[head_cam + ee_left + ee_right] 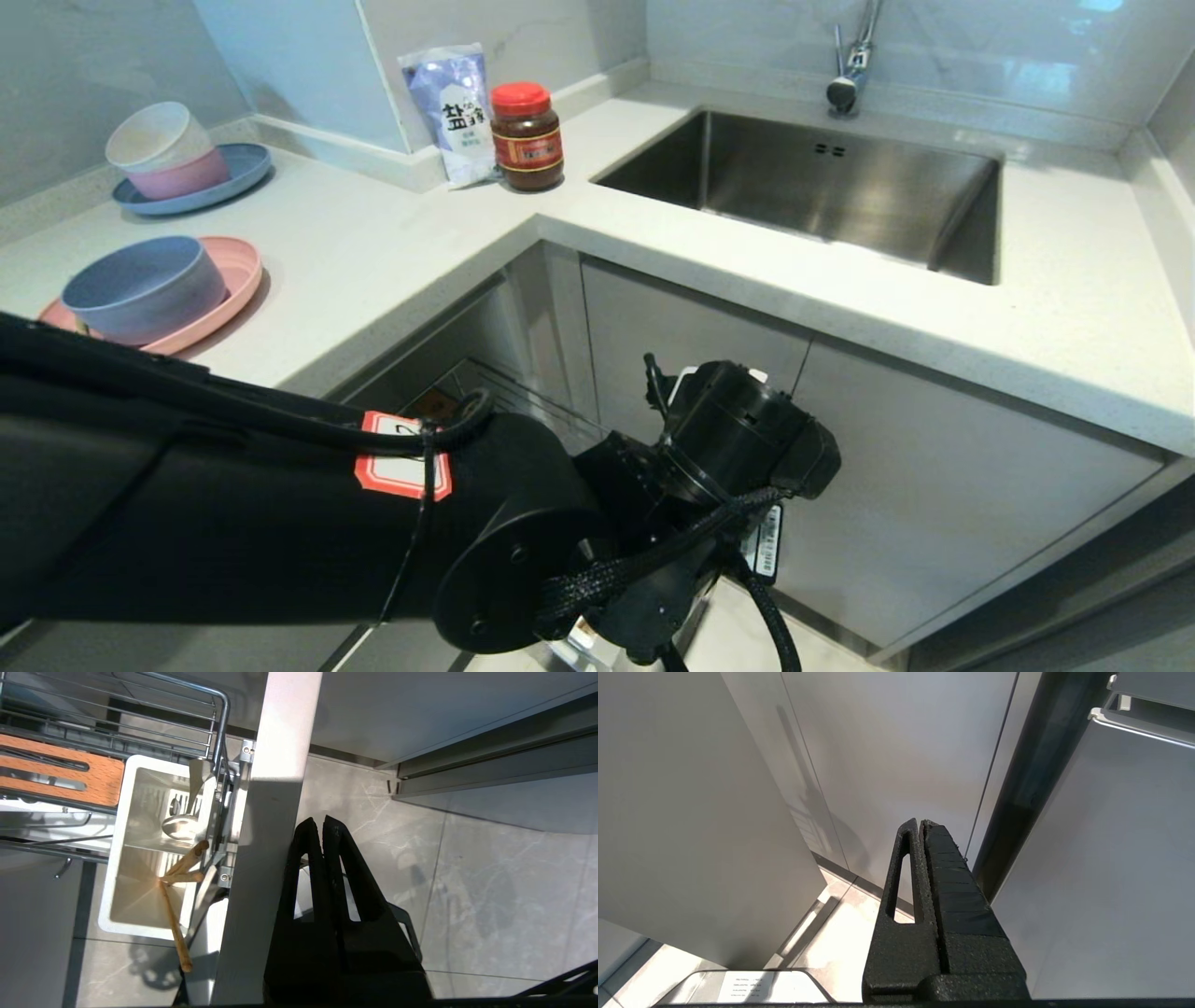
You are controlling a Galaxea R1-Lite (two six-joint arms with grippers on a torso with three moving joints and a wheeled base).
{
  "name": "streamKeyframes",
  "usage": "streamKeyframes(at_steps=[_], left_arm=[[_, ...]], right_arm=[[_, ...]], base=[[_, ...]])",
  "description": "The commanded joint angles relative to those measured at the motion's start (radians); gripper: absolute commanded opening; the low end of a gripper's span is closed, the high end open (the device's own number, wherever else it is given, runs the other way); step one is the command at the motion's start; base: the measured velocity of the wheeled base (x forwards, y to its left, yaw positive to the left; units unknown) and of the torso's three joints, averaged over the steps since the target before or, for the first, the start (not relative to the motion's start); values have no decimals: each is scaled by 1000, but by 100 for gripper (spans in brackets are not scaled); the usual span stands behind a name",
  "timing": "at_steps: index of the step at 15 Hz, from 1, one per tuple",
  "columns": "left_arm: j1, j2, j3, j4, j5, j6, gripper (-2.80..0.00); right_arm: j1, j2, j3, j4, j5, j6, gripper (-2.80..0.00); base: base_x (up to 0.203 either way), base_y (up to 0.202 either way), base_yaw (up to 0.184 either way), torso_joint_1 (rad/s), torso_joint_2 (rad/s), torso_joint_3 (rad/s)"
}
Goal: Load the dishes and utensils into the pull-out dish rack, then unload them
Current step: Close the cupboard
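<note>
Head view shows the blue-grey bowl point(145, 287) sitting on the pink plate point(231, 280) at left of the frame, on the counter point(392, 233), with the left arm low in the foreground hiding the rack. Left wrist view supplies what is hidden there: the pull-out dish rack point(177, 700) stands open, its white cutlery box point(140, 849) holding a metal spoon point(180, 823) and chopsticks point(180, 891), one poking over the rim. The left gripper point(322, 823) is closed and empty beside the front panel point(266, 840). The right gripper point(920, 823), closed too, idles by cabinet doors. Dishes seemingly remain; next likely means pushing the rack shut by its front panel.
</note>
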Motion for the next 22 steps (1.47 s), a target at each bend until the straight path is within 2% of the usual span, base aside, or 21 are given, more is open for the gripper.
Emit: streamKeyframes(at_steps=[1,4,9,12,16,22], left_arm=[[10,1,6,0,14,1,-280],[22,-4,6,1,20,10,-280],[49,-6,13,0,128,66,-280],[66,-5,13,-2,150,86,-280],[120,-6,13,-1,167,124,-280],[204,-8,12,-2,263,196,-280]], right_arm=[[1,-4,2,0,0,0,-280],[0,-4,2,0,0,0,-280],[1,-4,2,-1,0,0,-280],[1,-4,2,1,0,0,-280],[0,-4,2,1,0,0,-280],[0,-4,2,0,0,0,-280]], base=[[0,0,0,0,0,0],[0,0,0,0,0,0],[0,0,0,0,0,0],[0,0,0,0,0,0],[0,0,0,0,0,0],[0,0,0,0,0,0]])
